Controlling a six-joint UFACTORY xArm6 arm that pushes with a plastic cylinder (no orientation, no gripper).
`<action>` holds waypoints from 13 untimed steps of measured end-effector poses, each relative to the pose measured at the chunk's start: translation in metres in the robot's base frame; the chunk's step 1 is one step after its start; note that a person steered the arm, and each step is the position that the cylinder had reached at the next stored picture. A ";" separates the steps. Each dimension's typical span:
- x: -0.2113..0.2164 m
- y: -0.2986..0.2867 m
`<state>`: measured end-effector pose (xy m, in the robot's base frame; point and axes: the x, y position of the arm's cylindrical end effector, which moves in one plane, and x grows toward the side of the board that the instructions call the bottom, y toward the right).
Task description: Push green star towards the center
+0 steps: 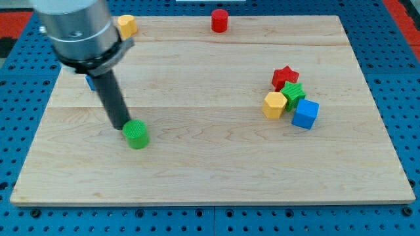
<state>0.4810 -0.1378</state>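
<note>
The green star [293, 92] lies at the view's right in a tight cluster, touching the red star [285, 77] above it, the yellow hexagon block [274, 104] to its left and the blue cube [305, 113] below right. My tip [121, 125] is far away at the view's left, right beside the upper left edge of a green cylinder [136, 134]. The dark rod rises from there to the grey arm body at the top left.
The wooden board [210, 164] lies on a blue perforated table. A red cylinder [219, 20] stands at the top edge. A yellow block [126, 25] sits at the top left. A blue block [89, 81] is mostly hidden behind the rod.
</note>
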 end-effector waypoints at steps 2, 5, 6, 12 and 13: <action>-0.005 0.059; 0.039 0.103; 0.064 0.081; 0.002 0.076; -0.006 0.098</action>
